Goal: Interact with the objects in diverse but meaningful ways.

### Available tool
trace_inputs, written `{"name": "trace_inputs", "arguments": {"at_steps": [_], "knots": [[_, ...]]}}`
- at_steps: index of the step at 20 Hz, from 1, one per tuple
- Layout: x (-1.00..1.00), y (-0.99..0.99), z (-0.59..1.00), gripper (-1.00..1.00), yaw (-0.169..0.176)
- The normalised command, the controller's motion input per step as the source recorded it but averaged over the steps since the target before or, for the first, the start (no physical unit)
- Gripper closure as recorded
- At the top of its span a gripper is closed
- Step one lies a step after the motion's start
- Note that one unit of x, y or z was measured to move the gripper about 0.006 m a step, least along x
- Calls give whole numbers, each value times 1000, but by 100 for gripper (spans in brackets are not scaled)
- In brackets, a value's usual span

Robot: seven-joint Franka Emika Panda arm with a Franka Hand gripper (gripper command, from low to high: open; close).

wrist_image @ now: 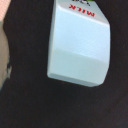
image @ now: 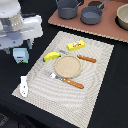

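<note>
A pale-blue and white milk carton stands upright on the black table, off the placemat's edge on the exterior view's left. My gripper hangs just above it, its dark fingers spread apart and holding nothing. The wrist view looks straight down on the carton, red "MILK" lettering on its side, with no finger showing. On the woven placemat lie a yellow banana, a yellow packet and a small white bottle. Two dark grey handled pots sit at the back.
A round wooden plate sits mid-placemat, with a toy knife behind it and a toy fork in front. The pots rest on a brown board, beside a beige bowl.
</note>
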Motion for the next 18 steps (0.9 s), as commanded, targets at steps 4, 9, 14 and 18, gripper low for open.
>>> {"name": "trace_inputs", "arguments": {"at_steps": [4, 9, 14, 18], "knots": [[-181, 116, -89, -100, -67], [-414, 121, -90, -100, -6], [-478, 161, -171, -100, 0], [-519, 135, -188, -100, 0]]}}
